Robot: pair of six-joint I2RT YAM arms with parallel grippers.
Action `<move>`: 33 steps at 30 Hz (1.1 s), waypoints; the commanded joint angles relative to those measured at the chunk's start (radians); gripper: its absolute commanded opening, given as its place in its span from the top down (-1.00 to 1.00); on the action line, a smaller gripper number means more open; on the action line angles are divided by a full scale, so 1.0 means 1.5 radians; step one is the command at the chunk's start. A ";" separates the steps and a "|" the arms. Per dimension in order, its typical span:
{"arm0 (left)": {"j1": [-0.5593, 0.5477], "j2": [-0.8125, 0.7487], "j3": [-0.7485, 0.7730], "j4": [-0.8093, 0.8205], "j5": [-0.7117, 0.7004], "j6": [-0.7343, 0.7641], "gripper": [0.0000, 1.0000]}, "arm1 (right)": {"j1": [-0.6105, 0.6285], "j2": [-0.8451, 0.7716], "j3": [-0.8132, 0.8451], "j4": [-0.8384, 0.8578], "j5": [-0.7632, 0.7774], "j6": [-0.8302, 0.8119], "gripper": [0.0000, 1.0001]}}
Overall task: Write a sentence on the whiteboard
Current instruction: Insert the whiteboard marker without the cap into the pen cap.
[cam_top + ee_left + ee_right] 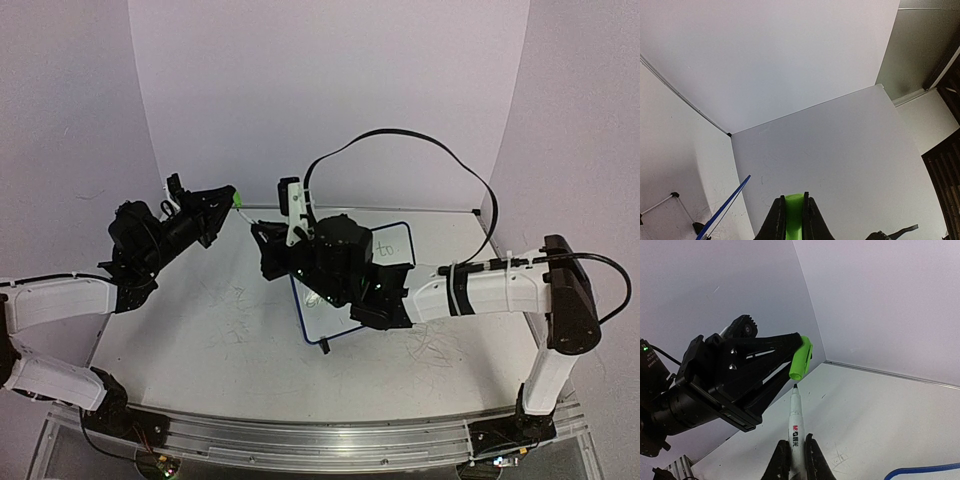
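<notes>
While the left jaws were pinched shut on the green marker cap [801, 358], the right jaws were clamped on the white marker [796, 426], its bare tip just short of the cap's mouth at 12 o'clock. The whiteboard [328, 322] sat mid-tabletop [200, 330] under the right arm, at 4 o'clock from the cap. Of the sentence [386, 246], "to" showed, near the board's 1 o'clock corner, and a bit of writing near its left side; the arm hid the rest.

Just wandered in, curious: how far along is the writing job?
Done: the word "to" and a bit of other writing show on the whiteboard; the right arm hides the rest. In hand: right claw holds the marker, left claw the green cap, tip just short of it. Left: probably capping; more words, can't tell.
</notes>
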 commanded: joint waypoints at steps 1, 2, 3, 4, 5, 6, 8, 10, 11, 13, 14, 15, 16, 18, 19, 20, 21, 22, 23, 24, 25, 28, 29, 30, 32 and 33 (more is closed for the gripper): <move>-0.002 -0.013 0.015 0.039 0.011 0.010 1.00 | 0.001 -0.013 0.015 0.037 0.017 -0.007 1.00; -0.002 -0.012 0.015 0.039 0.011 0.010 1.00 | 0.001 -0.014 0.014 0.038 0.017 -0.008 1.00; -0.002 -0.012 0.015 0.039 0.010 0.008 1.00 | 0.001 -0.014 0.014 0.039 0.018 -0.008 1.00; -0.002 -0.012 0.014 0.039 0.010 0.008 1.00 | 0.002 -0.015 0.012 0.041 0.021 -0.008 1.00; -0.002 -0.011 0.014 0.039 0.010 0.008 1.00 | 0.001 -0.015 0.011 0.042 0.024 -0.009 1.00; -0.002 -0.011 0.014 0.039 0.011 0.008 1.00 | 0.001 -0.015 0.011 0.043 0.025 -0.010 1.00; -0.002 -0.010 0.015 0.039 0.012 0.009 1.00 | 0.001 -0.014 0.012 0.044 0.027 -0.011 1.00; -0.003 -0.011 0.016 0.040 0.013 0.008 1.00 | 0.001 -0.010 0.016 0.044 0.032 -0.011 1.00; -0.003 -0.011 0.016 0.040 0.013 0.008 1.00 | 0.001 -0.009 0.017 0.044 0.035 -0.010 1.00; -0.003 -0.012 0.016 0.040 0.015 0.009 1.00 | 0.001 -0.006 0.018 0.043 0.040 -0.010 1.00; -0.003 -0.012 0.016 0.040 0.015 0.008 1.00 | 0.001 -0.004 0.020 0.043 0.041 -0.011 1.00; -0.003 -0.011 0.017 0.040 0.016 0.008 1.00 | 0.001 -0.002 0.023 0.043 0.041 -0.011 1.00; -0.003 -0.011 0.017 0.040 0.016 0.008 1.00 | 0.001 0.002 0.026 0.044 0.040 -0.011 1.00; -0.003 -0.010 0.018 0.040 0.017 0.008 1.00 | 0.001 0.008 0.032 0.044 0.040 -0.013 1.00; -0.003 -0.009 0.019 0.040 0.018 0.008 1.00 | 0.001 0.012 0.035 0.044 0.040 -0.014 1.00; -0.003 -0.009 0.019 0.041 0.019 0.007 1.00 | 0.001 0.014 0.038 0.044 0.042 -0.016 1.00; -0.003 -0.008 0.019 0.041 0.019 0.006 1.00 | 0.001 0.018 0.042 0.044 0.043 -0.018 1.00; -0.003 -0.009 0.018 0.041 0.019 0.006 1.00 | 0.001 0.021 0.046 0.044 0.045 -0.020 1.00; -0.003 -0.009 0.017 0.041 0.019 0.006 1.00 | 0.001 0.024 0.050 0.044 0.046 -0.024 1.00; -0.003 -0.009 0.016 0.041 0.019 0.006 1.00 | 0.001 0.027 0.055 0.044 0.047 -0.025 1.00; -0.003 -0.009 0.015 0.041 0.018 0.006 1.00 | 0.001 0.029 0.058 0.044 0.048 -0.027 1.00; -0.004 -0.010 0.015 0.042 0.018 0.005 1.00 | 0.001 0.040 0.071 0.044 0.064 -0.030 1.00; -0.004 -0.010 0.015 0.042 0.018 0.004 1.00 | 0.001 0.047 0.076 0.045 0.075 -0.035 1.00; -0.004 -0.010 0.015 0.042 0.017 0.004 1.00 | 0.001 0.058 0.082 0.052 0.087 -0.041 1.00; -0.005 -0.011 0.013 0.043 0.013 0.002 1.00 | 0.001 0.086 0.094 0.080 0.126 -0.056 1.00; -0.006 -0.012 0.012 0.043 0.010 0.001 1.00 | 0.001 0.100 0.098 0.102 0.154 -0.067 1.00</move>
